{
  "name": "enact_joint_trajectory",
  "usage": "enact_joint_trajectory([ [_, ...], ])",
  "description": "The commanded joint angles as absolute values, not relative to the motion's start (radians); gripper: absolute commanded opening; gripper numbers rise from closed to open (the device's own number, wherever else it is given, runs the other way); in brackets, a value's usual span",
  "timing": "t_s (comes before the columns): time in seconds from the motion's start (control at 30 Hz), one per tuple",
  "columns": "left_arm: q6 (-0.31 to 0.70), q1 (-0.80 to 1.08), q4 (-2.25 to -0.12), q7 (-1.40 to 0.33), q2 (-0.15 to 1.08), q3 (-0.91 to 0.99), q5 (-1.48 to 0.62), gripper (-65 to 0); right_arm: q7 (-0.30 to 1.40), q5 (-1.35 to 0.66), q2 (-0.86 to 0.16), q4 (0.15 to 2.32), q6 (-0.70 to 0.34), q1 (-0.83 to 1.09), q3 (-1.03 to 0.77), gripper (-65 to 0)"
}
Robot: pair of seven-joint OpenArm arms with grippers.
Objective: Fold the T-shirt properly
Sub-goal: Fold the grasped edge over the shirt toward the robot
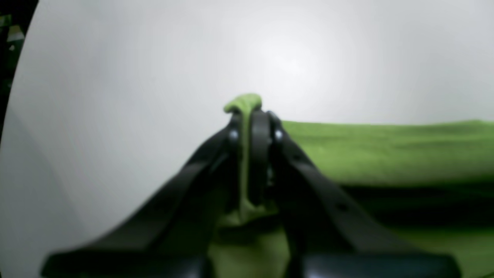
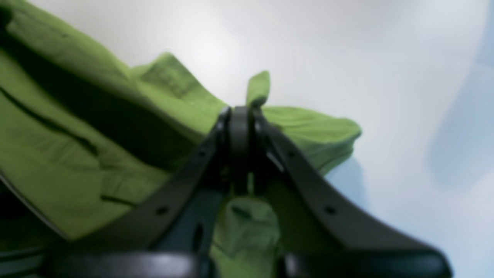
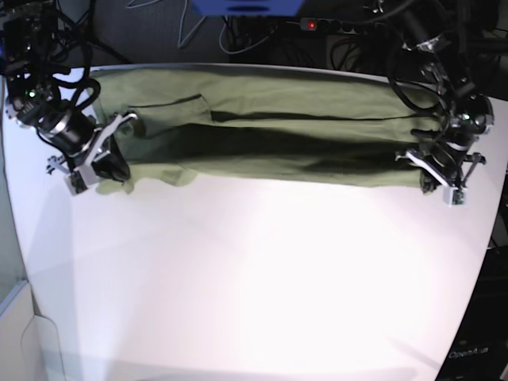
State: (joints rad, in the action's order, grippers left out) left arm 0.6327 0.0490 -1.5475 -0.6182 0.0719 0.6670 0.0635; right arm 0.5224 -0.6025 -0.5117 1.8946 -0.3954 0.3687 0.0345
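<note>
Bare white matte table (image 3: 262, 278) fills the near part of the base view, with nothing resting on that stretch. Beyond it, along the table's far edge, the olive-green short-sleeved cotton T-shirt (image 3: 270, 131) lies stretched sideways as a long, narrow, doubled band, a dark crease running along its length. At the end of the T-shirt on the base view's left, the right gripper (image 3: 101, 176), black with slim curved fingers, is clamped on the cloth near a rumpled sleeve; its wrist view shows both jaws pressed together with a small tab of green fabric (image 2: 257, 88) poking out above the tips and wrinkled folds bunched beside them. At the opposite end of the T-shirt, the left gripper (image 3: 435, 176) is likewise pinched tight on the cloth's corner; its wrist view shows a nub of green fabric (image 1: 244, 102) squeezed out between the closed tips, with the garment's edge running level away from it. Behind the T-shirt, dark cables (image 3: 262, 32) lie past the table.
</note>
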Motion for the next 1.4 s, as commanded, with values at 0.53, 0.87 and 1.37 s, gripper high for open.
enact_joint_trajectory([
  [0.53,0.631,0.122,-1.593,-0.593,0.082,0.671,0.05,-63.4,0.302,-0.615,-0.501,1.929,-0.401,0.608,0.027,-64.1],
  [0.87,0.631,0.137,-1.662,-0.596,0.061,0.671,0.048,-63.4,0.274,-0.615,-0.437,1.952,-0.401,0.691,0.03,-64.1],
  [1.37,0.631,0.137,-1.655,-0.596,0.064,0.739,0.048,-63.4,0.165,-0.43,-0.312,1.943,-0.401,0.777,0.027,-64.1],
])
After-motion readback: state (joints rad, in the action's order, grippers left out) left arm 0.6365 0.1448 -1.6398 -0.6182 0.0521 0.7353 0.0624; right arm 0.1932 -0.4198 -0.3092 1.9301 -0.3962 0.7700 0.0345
